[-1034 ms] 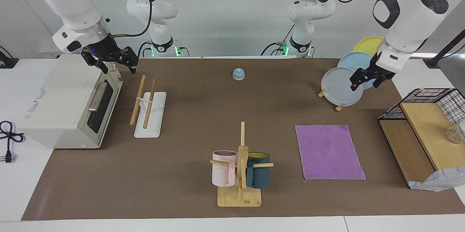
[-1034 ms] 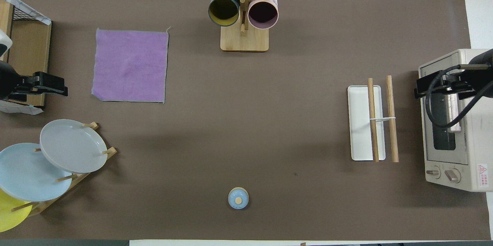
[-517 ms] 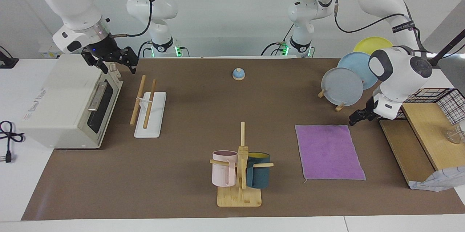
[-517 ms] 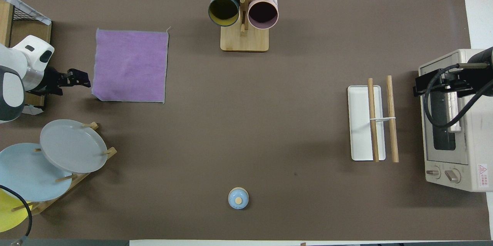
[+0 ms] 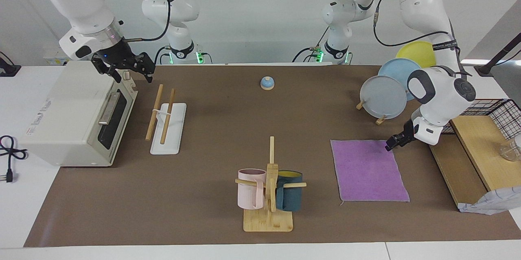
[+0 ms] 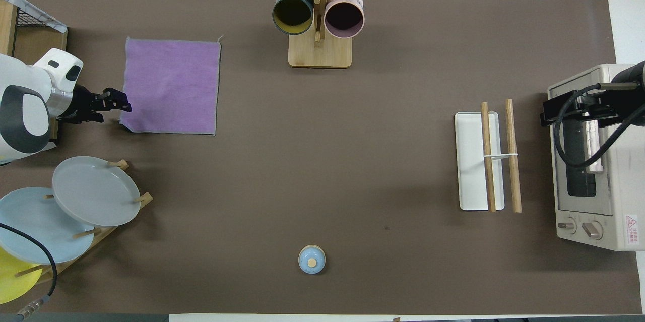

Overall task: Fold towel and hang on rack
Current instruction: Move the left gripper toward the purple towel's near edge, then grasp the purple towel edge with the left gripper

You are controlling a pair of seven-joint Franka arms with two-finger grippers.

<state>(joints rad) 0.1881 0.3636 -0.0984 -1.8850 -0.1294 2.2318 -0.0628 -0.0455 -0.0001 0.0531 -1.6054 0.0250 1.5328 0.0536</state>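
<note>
The oven (image 5: pixel 69 109) sits at the right arm's end of the worktop (image 5: pixel 228 130). The right gripper (image 5: pixel 132 73) hangs over its top corner and waits, jaws released and holding nothing. Just beside the oven is the rack (image 5: pixel 173 130), both rods bare. Midway along stands the mug tree (image 5: pixel 270 178) with two mugs.

The towel (image 5: pixel 368 170) lies flat and unfolded, purple face up, toward the left arm's end and well apart from the rack. The left gripper (image 5: pixel 391 145) is low at the towel corner nearest the robots. Its jaws are still mostly open and closing, but I cannot tell whether they touch the cloth.

The pinch looks like the weak point. The cloth is thin and flat, so jaws closing a little high or off the edge would catch only fringe, or nothing. Dragging the corner instead of lifting it would slide the whole towel and skew the fold. The plates (image 5: pixel 382 97) stand near that arm, so a wide swing could knock them.
</note>
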